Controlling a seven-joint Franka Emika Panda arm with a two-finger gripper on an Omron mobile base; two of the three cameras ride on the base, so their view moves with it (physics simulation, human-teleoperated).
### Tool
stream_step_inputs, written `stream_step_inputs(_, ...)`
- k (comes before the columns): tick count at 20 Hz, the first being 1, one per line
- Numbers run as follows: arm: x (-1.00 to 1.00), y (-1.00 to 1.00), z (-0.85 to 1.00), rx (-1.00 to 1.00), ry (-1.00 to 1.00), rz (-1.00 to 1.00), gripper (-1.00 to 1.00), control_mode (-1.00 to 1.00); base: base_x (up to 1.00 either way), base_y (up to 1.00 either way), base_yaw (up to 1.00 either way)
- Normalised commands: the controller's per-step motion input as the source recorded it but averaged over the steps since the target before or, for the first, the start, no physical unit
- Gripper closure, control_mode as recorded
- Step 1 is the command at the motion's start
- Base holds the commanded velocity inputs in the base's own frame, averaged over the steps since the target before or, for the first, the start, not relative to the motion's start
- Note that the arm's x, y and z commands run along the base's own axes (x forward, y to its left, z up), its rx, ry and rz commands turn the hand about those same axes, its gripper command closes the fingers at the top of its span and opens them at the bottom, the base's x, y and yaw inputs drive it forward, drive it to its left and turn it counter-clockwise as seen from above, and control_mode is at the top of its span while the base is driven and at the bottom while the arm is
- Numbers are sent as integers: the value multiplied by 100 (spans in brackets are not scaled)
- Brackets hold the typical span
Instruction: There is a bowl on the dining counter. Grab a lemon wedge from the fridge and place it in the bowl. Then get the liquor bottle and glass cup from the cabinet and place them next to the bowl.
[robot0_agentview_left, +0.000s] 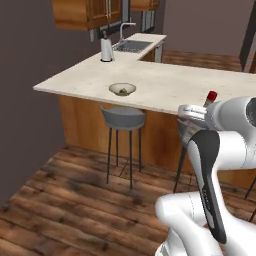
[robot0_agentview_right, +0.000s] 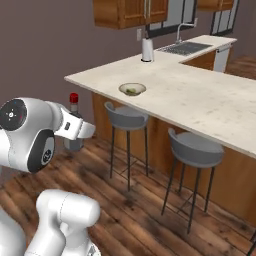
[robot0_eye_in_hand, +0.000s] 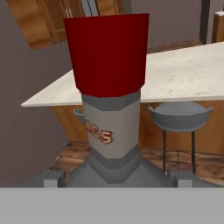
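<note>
the tool (robot0_agentview_right: 75, 131) was clamped around a grey liquor bottle (robot0_eye_in_hand: 111, 131) with a red cap (robot0_eye_in_hand: 108, 52), held upright in the air, well short of the counter (robot0_agentview_left: 165, 87). the bowl (robot0_agentview_left: 122, 89) sat on the counter above a grey stool (robot0_agentview_left: 123, 118), something small and greenish inside it.

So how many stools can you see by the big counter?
2. One grey stool stands under the dining counter just below the bowl; the other stool stands further right. More may be hidden.
</note>
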Motion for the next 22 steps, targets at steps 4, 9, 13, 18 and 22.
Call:
stream_step_inputs(4,0,0,0,0,0,0,100,100,100,73,-38)
stream_step_inputs(9,0,0,0,0,0,0,100,100,100,60,-36)
stream_step_inputs(13,0,0,0,0,0,0,100,100,100,30,-31)
stream_step_inputs(18,0,0,0,0,0,0,100,100,100,15,-25)
stream_step_inputs(22,0,0,0,0,0,0,100,100,97,0,-15)
